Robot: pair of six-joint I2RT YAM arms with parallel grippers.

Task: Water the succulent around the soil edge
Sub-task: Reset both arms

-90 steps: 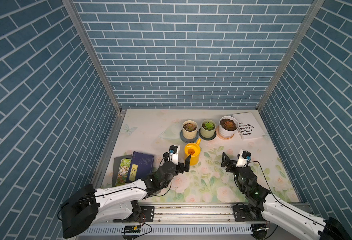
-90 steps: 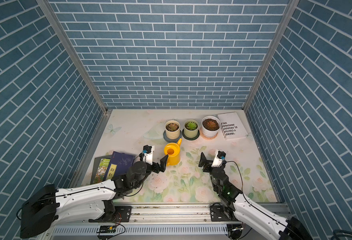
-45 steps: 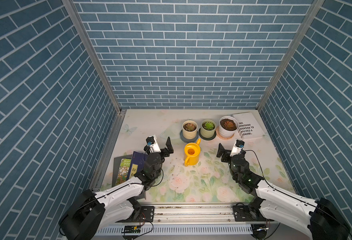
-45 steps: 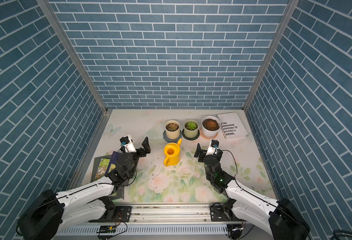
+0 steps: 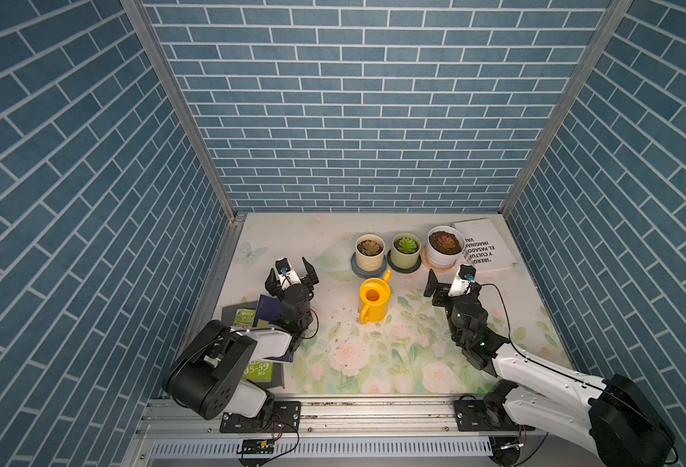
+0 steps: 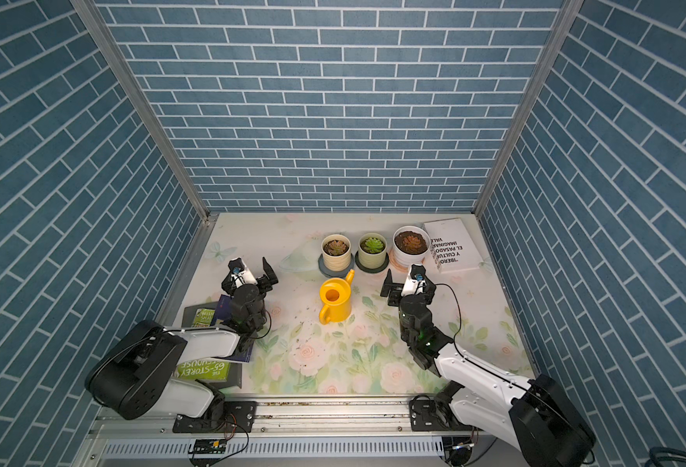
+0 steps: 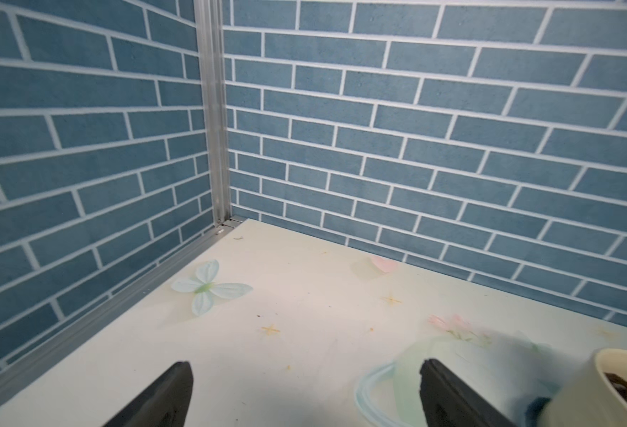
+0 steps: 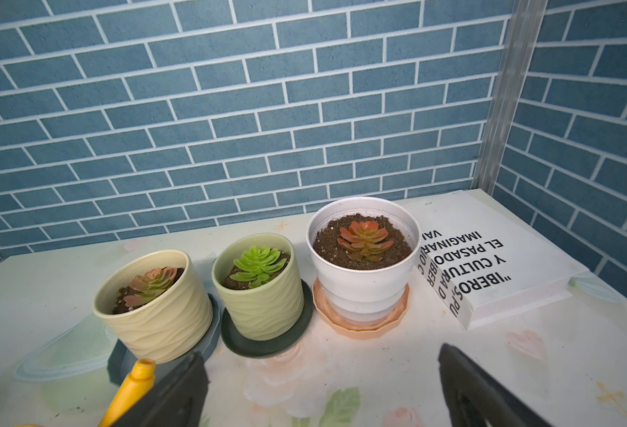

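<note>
The succulent, a reddish-orange rosette, stands in a wide white pot at the back right, seen in both top views. The soil edge is a dark crumbly ring inside the white rim. A yellow watering can stands upright mid-table with nothing gripping it, its spout tilted toward the pots. My right gripper is open and empty, just in front of the white pot. Left of the can, my left gripper is open over bare mat.
A cream pot and a pale green pot stand on dark saucers left of the white pot. A white book lies against the white pot's right side. Books are stacked under the left arm. Brick walls enclose three sides.
The left gripper has drawn away from the watering can's handle, to the left and farther back. The right gripper has moved farther back toward the pots. The can has not moved.
</note>
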